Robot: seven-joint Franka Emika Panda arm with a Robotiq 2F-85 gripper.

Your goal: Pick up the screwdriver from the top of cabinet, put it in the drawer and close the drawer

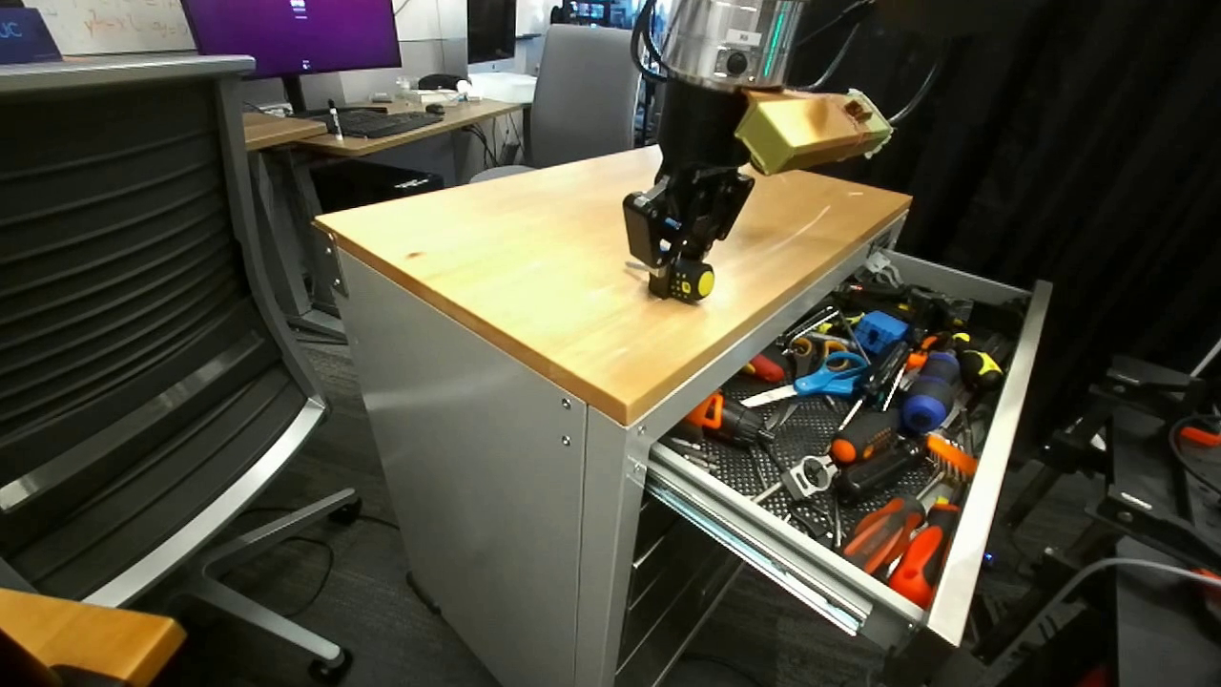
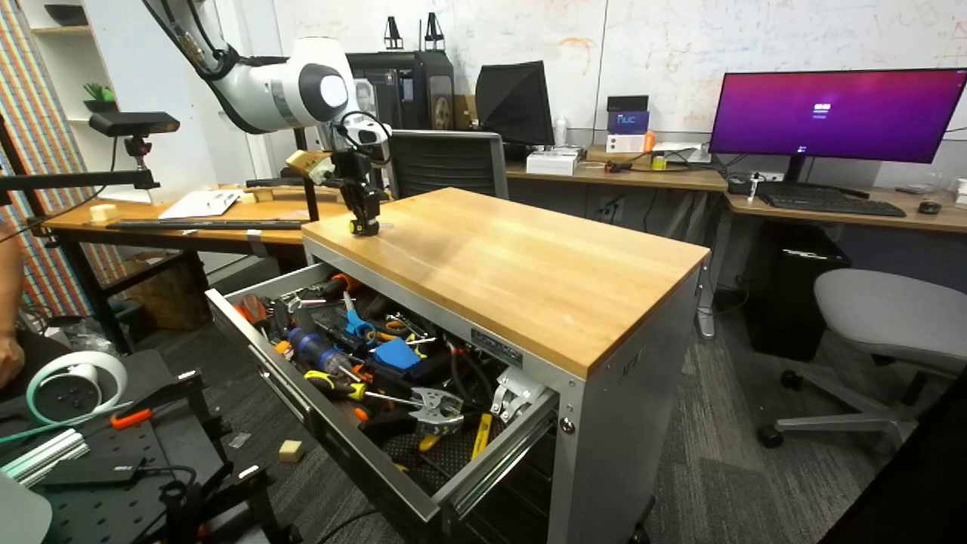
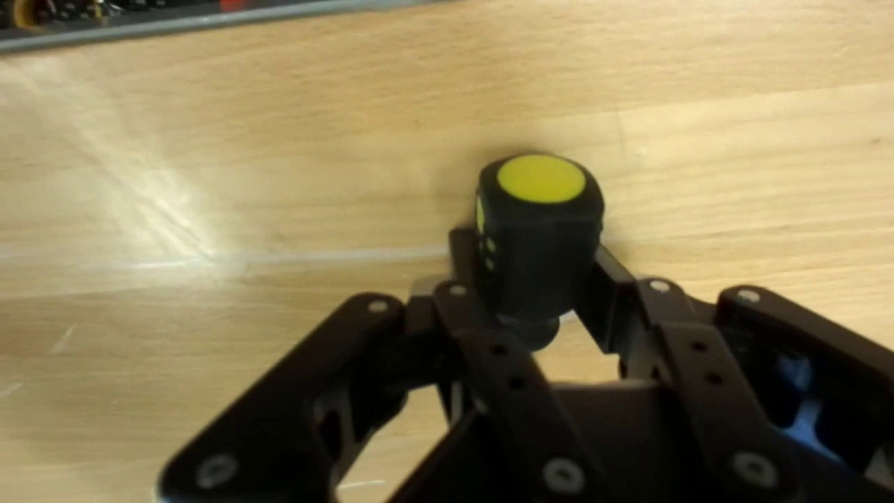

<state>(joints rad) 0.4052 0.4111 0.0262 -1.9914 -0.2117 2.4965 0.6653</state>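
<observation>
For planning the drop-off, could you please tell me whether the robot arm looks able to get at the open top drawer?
Probably yes: the drawer is pulled out, open from above, and no visible obstacle stands between it and the fingers, with the screwdriver between them.

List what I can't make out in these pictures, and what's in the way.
Tip of the screwdriver: wrist view, hidden by the gripper.
Floor of the drawer: both exterior views, mostly under piled tools.
Person's hand: an exterior view, cut off by the left edge.
Writing on the monitor: an exterior view, too small to read.
Rest of the arm: both exterior views, beyond the top edge.
</observation>
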